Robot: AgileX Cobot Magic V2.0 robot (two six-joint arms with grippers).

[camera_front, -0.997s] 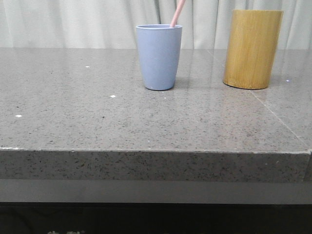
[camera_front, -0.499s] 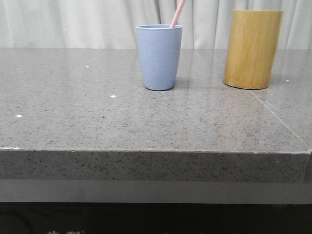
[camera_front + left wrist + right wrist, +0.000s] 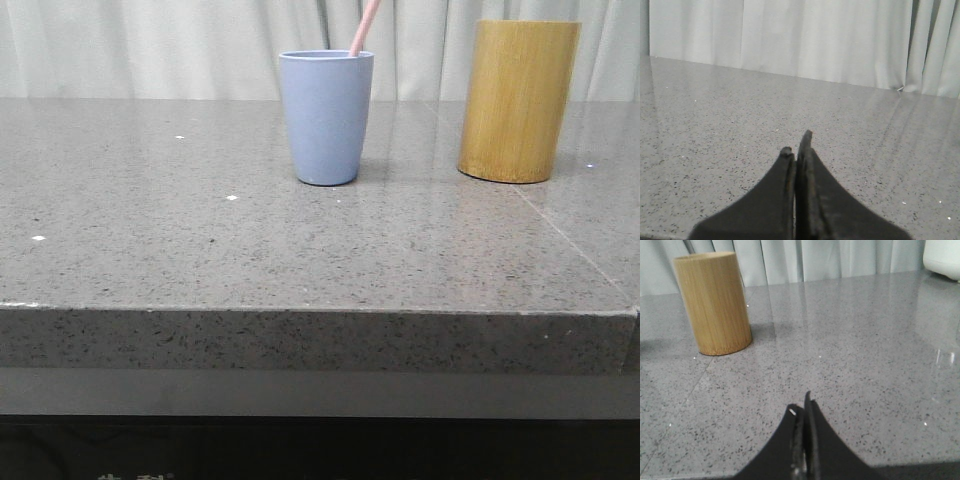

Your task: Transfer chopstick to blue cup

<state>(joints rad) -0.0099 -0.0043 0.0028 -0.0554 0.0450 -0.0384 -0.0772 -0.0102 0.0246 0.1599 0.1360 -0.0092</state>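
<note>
The blue cup [image 3: 326,117] stands upright near the middle of the grey stone table [image 3: 300,240]. A pale pink chopstick [image 3: 364,27] leans out of its mouth toward the upper right, its top cut off by the frame edge. In the left wrist view my left gripper [image 3: 796,145] is shut with nothing between its fingers, low over bare table. My right gripper [image 3: 801,405] is likewise shut and empty, well short of the bamboo cylinder [image 3: 713,302].
A tall yellow-brown bamboo cylinder [image 3: 517,100] stands to the right of the blue cup. A pale curtain [image 3: 150,50] hangs behind the table. A white object [image 3: 942,257] sits at the far corner in the right wrist view. The table's front edge [image 3: 300,310] runs across.
</note>
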